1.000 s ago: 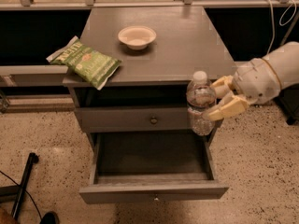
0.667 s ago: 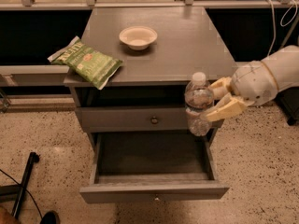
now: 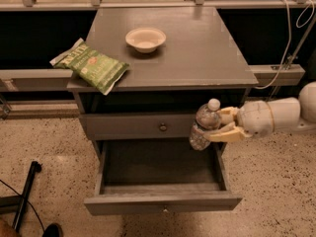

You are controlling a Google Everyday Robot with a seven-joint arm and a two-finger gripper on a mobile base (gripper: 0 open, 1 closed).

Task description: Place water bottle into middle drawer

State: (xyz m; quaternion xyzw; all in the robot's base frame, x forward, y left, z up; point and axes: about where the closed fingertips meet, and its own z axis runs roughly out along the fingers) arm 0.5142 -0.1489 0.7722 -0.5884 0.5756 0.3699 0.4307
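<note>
The green chips bag (image 3: 94, 65) and the white bowl (image 3: 145, 38) lie on the table (image 3: 197, 53) above the middle drawer (image 3: 163, 201), far from any risk. This drawer is pulled open. The water bottle (image 3: 203, 127) hangs a little tilted over its right rear corner. The gripper (image 3: 217, 126) reaches in from the drawer's right, jaws clamped on the bottle. Released here, I think the bottle may strike the drawer's right wall and fall outside it.

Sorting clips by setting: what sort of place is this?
Probably an office break area or lab: gray drawer cabinet on speckled floor, chip bag and bowl on top. The gripper holds the water bottle over the open middle drawer.
</note>
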